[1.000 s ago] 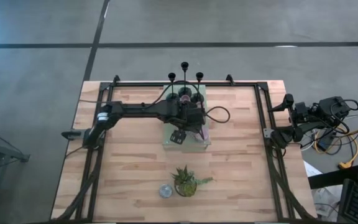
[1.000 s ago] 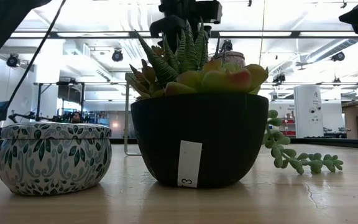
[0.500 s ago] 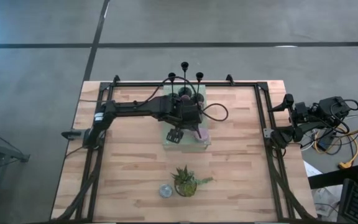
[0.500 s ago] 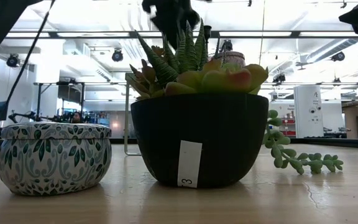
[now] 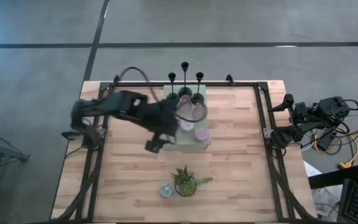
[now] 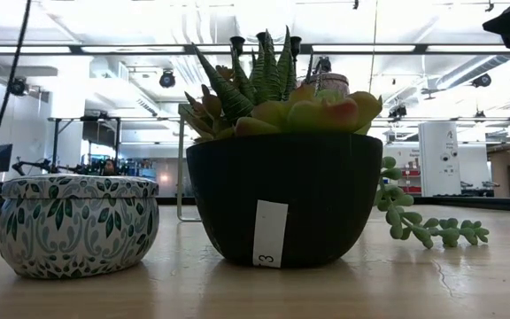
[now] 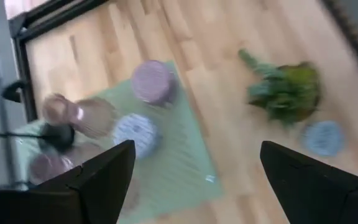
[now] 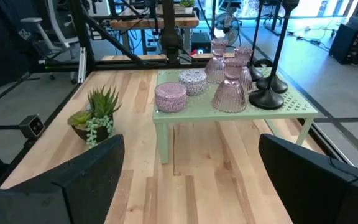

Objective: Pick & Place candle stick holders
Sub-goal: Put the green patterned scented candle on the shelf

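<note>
Candlesticks [image 8: 272, 59]: three black, three pink glass [image 8: 230, 93], two cups [image 8: 170, 97]; left gripper [image 7: 191, 180] released, empty.

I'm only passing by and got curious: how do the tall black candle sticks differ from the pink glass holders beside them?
The black candle sticks are tall, with thin stems on flat round bases; the pink glass holders are squat and wide-bodied. The sticks are solid black; the glass holders are translucent and ribbed. Both kinds stand upright, close together, on the pale green stand.

Left gripper [image 5: 153, 145] beside mat [image 5: 174, 141]; black sticks [image 5: 184, 81] at far edge
</note>
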